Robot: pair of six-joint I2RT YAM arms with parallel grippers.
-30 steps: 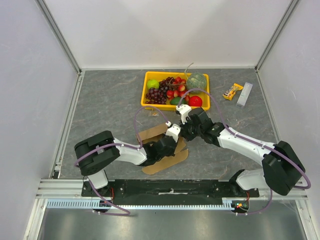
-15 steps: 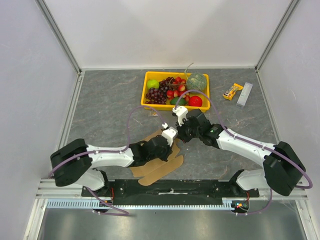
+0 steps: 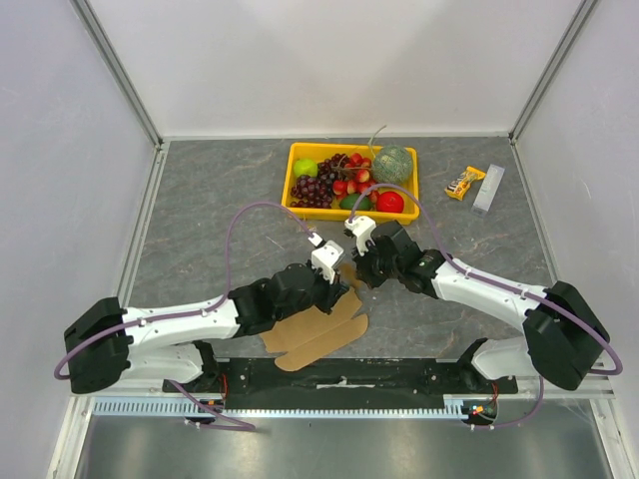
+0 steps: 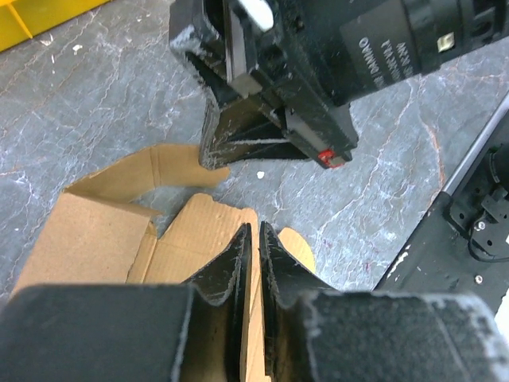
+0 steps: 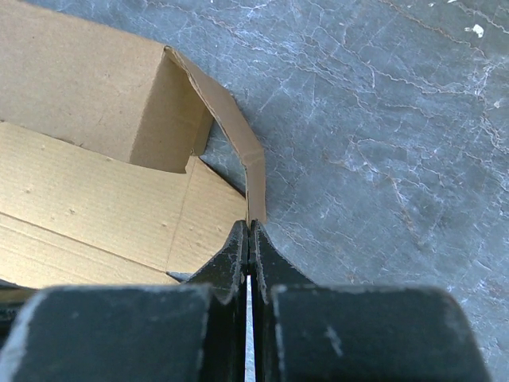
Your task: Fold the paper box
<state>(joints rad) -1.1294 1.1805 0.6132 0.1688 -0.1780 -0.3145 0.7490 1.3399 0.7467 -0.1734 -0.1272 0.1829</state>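
Cardboard, thin and corrugated, is what I am working with. The paper box (image 3: 319,339) lies partly folded on the desk (image 3: 220,220), close to the near edge and between the two arms, well apart from the yellow tray (image 3: 319,147) of fruit farther back. A wide panel with a narrow flap (image 5: 256,179) on its far right side stands up from the sheet.

My right pincer (image 5: 249,231) is pressed together, and from its wrist view it looks to be pinching the tip of that raised flap. My left pincer (image 4: 253,239) hangs over the middle panels with only a thin slit between its fingers. I cannot tell whether any cardboard sits in that slit.

I judge the sheet to be very light, and stiff across its flat panels. It should bend willingly only along the pre-cut creases. It will probably skate over the smooth stone-patterned top if I push it sideways, so one pincer ought to pin a panel while the other lifts. A hard squeeze could dent the fluting or kink a flap off its crease.

The best holds are the free edges of the flaps, taken close to a crease and gripped gently. The rounded tabs on the near side look like the weaker places to grab.
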